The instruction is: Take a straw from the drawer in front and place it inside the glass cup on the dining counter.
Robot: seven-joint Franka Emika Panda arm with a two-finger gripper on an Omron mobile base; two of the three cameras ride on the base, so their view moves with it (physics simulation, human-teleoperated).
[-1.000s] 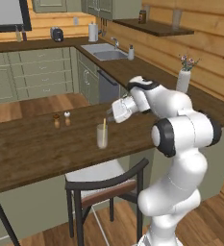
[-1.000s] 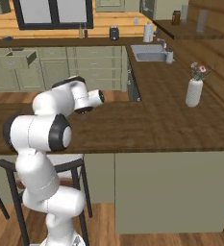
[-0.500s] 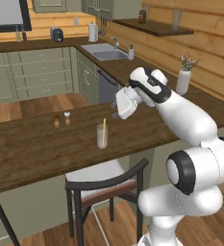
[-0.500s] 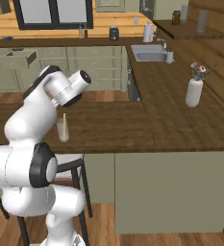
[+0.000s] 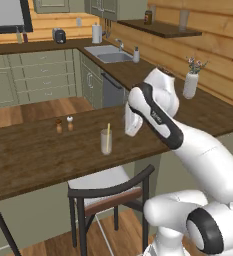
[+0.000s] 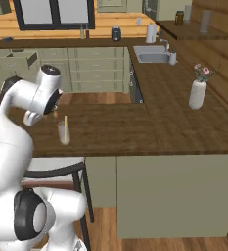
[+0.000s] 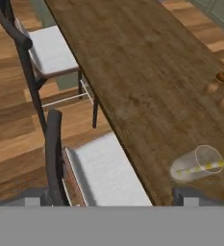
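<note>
The pale-yellow straw [image 5: 108, 131] stands inside the glass cup [image 5: 106, 142] on the dining counter [image 5: 33, 157]. My gripper [image 5: 129, 129] hangs just right of the cup and slightly above it, apart from it. In the hand view my gripper [image 7: 111, 198] is open with nothing between its tips. There the cup [image 7: 192, 166] lies low on the right with the straw [image 7: 207, 166] across it. From the right base view the cup [image 6: 63, 133] and straw [image 6: 65, 122] sit beside my hand. A sage-green drawer [image 6: 23, 60] stands pulled out at the far back left.
Salt and pepper shakers [image 5: 64, 124] stand left of the cup. A white vase with flowers [image 6: 197, 93] is on the far counter, and a sink [image 5: 108, 52] lies beyond. Dark stools with pale seats [image 5: 108, 192] [image 7: 51, 48] stand under the counter's near edge.
My hand has drawn back from the cup, up and to its right, with the arm swinging higher. The straw stays standing in the cup. The jaws have stayed open.
</note>
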